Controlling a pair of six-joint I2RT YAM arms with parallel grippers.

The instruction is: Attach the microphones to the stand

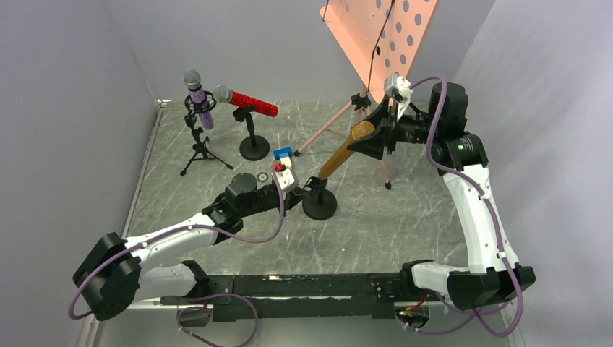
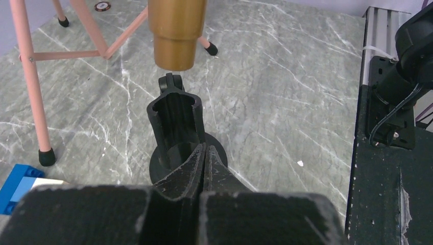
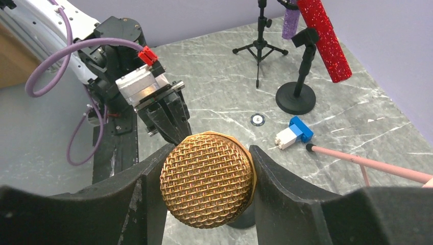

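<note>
Clamping the gold microphone (image 3: pixel 207 186) by its mesh head, our right gripper (image 1: pixel 377 134) holds its tail just above the stand (image 2: pixel 176 115), midway between the table's (image 1: pixel 412 217) side edges. Our left gripper (image 2: pixel 204 155) has its fingers closed together on nothing, just beside that stand.

Operating from afar, I am working in what is looking like a robotics lab cell. Plain grey walls (image 1: pixel 65 87) are boxing in the marble-patterned table (image 1: pixel 405 217) beyond my left gripper (image 1: pixel 297 194). Along the table's near edge, a black rail (image 1: pixel 289 285) is anchoring both arms, with purple cables (image 1: pixel 253 238) trailing.
</note>
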